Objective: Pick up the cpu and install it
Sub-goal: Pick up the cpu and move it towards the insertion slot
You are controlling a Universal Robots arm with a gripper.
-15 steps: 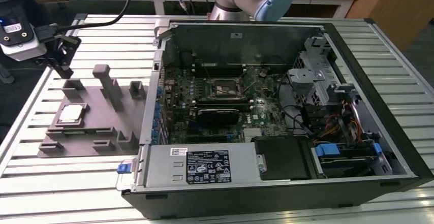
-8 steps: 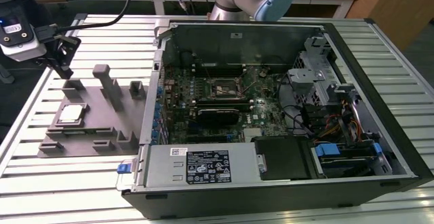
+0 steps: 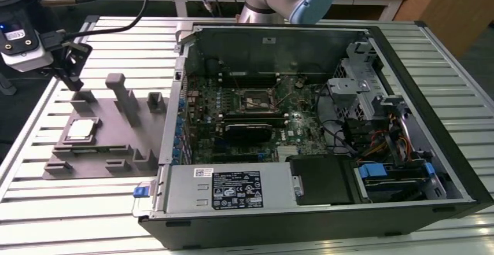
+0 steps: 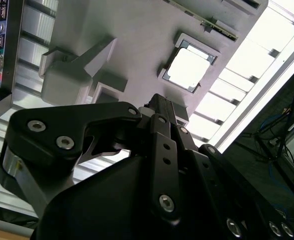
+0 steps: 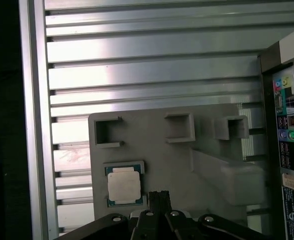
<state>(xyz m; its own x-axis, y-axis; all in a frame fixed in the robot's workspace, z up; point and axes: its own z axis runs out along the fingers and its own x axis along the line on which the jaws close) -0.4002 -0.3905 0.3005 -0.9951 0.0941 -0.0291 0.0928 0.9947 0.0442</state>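
The cpu, a small silver square with a green rim, lies flat in a recess of the grey fixture plate at the exterior view's left. Both wrist views show the cpu in its recess. My gripper hangs above the back of the plate, a short way beyond the cpu and clear of it. Its dark fingers are pressed together, shut on nothing. The black square socket sits in the middle of the motherboard inside the open computer case.
Upright blocks rise from the fixture plate between the cpu and the case's side wall. The ribbed metal table spreads around both. Cables and drive bays crowd the case's right side. The arm's base stands behind the case.
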